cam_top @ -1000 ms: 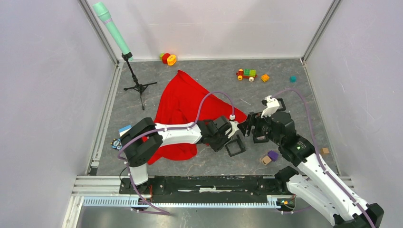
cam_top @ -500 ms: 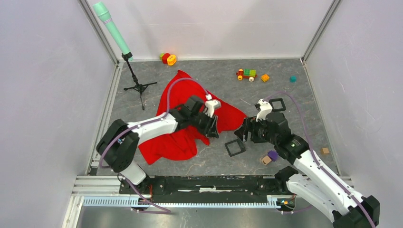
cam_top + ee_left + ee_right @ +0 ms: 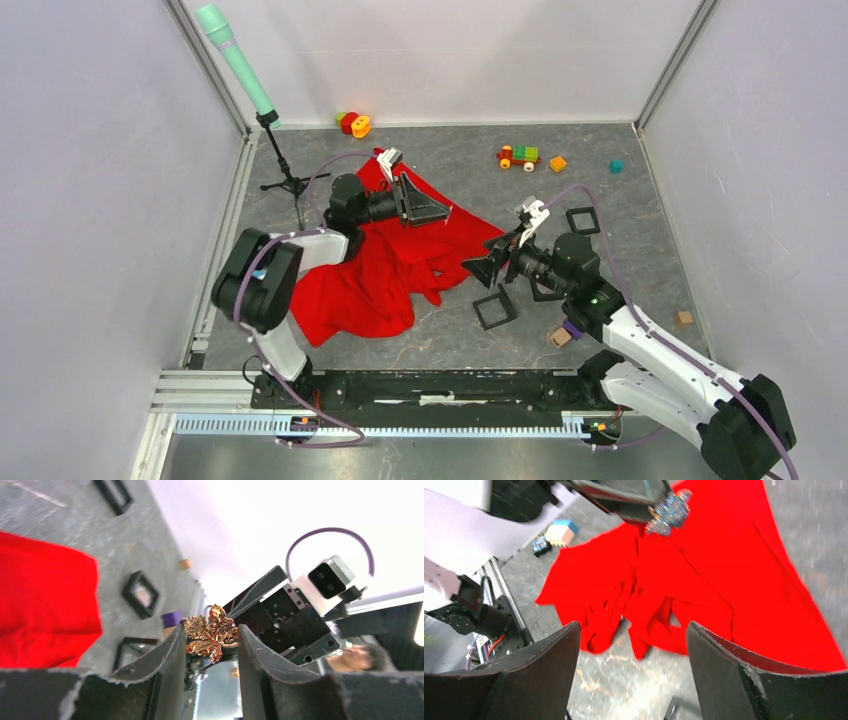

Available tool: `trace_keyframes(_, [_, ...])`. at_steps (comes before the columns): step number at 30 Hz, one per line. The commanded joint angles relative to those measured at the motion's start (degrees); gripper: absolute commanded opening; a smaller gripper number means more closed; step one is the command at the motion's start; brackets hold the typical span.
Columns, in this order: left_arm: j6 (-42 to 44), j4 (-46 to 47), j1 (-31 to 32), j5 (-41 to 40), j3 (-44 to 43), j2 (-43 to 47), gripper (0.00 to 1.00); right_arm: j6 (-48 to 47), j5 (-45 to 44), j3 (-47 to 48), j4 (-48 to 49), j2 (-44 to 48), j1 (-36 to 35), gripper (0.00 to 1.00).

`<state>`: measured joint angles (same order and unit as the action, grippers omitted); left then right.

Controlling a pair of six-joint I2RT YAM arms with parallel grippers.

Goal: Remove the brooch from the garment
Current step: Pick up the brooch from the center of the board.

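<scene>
Left wrist view has the brooch (image 3: 209, 637) dead centre: a small gold-toned ornament shaped like a jagged leaf, pinched by its opposite outer edges between the two dark fingers of the left pincer (image 3: 212, 630). No red cloth hangs from it there, so it looks free of the garment (image 3: 400, 270), though its back and any pin are hidden. From the right wrist it shows at those fingertips, raised above the cloth.

It should handle as light, stiff metal, thin at the lobes. Those points could snag fabric or bend, and smooth fingers may let it twist or slip. The flat middle, not the edges where it is held, is the safest place to hold it.

The garment lies crumpled on the grey tabletop (image 3: 620, 190), limp and soft, with folds bunched toward the near side.

The right pincer (image 3: 631, 627) stands wide apart with nothing between its fingers, pointing at the cloth and the brooch from close by.

Black square trays (image 3: 495, 310) lie just beside the cloth's right edge. A toy train (image 3: 519, 156) sits well apart near the back wall.
</scene>
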<state>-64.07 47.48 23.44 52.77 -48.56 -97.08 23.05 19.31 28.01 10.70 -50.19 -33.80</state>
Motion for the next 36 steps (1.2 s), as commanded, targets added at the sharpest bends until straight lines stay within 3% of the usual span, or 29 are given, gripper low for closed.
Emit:
trace_keyframes(1, [-35.7, 41.4, -1.2, 5.4, -0.8, -7.9, 0.32, -7.8, 1.7, 0.2, 19.0, -1.3, -0.9, 0.85])
trace_keyframes(3, [-36.0, 41.7, -1.2, 5.2, -0.8, -8.7, 0.31, -13.6, 6.9, 0.0, 23.1, -2.5, -0.8, 0.88])
trace_keyframes(11, [-36.6, 41.7, -1.1, 5.1, 0.8, -5.8, 0.33, -25.8, 4.9, 5.1, 20.4, -6.0, -0.9, 0.91])
trace_keyframes(24, [-37.0, 41.7, 1.2, 6.5, 3.3, -2.3, 0.34, -27.8, 11.3, 10.8, 24.2, -13.1, -0.9, 0.89])
trace_keyframes(36, [-36.2, 41.7, 2.1, 7.0, 4.3, -2.5, 0.35, -25.5, 14.1, 12.8, 25.6, -16.4, -1.1, 0.68])
